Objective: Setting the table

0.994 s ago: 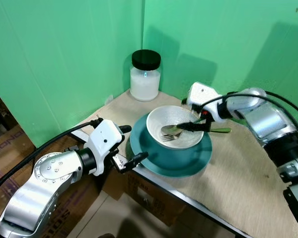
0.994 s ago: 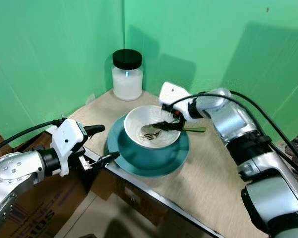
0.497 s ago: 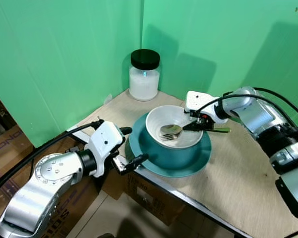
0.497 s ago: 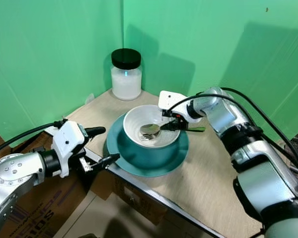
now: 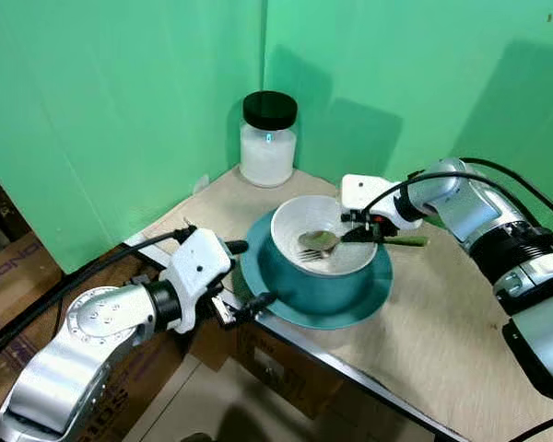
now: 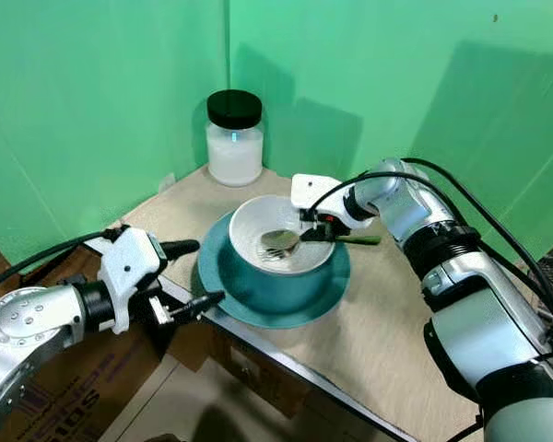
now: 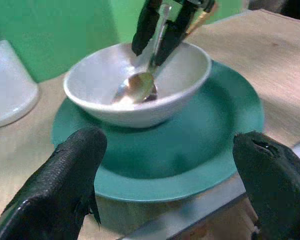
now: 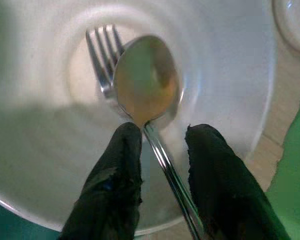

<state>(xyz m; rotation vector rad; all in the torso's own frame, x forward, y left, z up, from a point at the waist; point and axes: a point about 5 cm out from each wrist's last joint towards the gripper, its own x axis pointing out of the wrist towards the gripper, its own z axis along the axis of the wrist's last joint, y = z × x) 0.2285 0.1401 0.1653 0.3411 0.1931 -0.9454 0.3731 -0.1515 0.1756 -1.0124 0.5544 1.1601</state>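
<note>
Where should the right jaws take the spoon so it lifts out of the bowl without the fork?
On the spoon handle just behind its head, coming from above the white bowl rim on the right gripper side. The handle slopes up over that rim, while the fork lies under the head.

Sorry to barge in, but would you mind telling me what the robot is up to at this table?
It is setting the table. A white bowl sits on a teal plate near the table's corner, with a spoon and fork lying inside. The right gripper reaches over the bowl's rim, its fingers straddling the spoon's handle without quite closing on it. The left gripper waits open at the table edge, facing the plate. A black-lidded jar stands in the corner.
</note>
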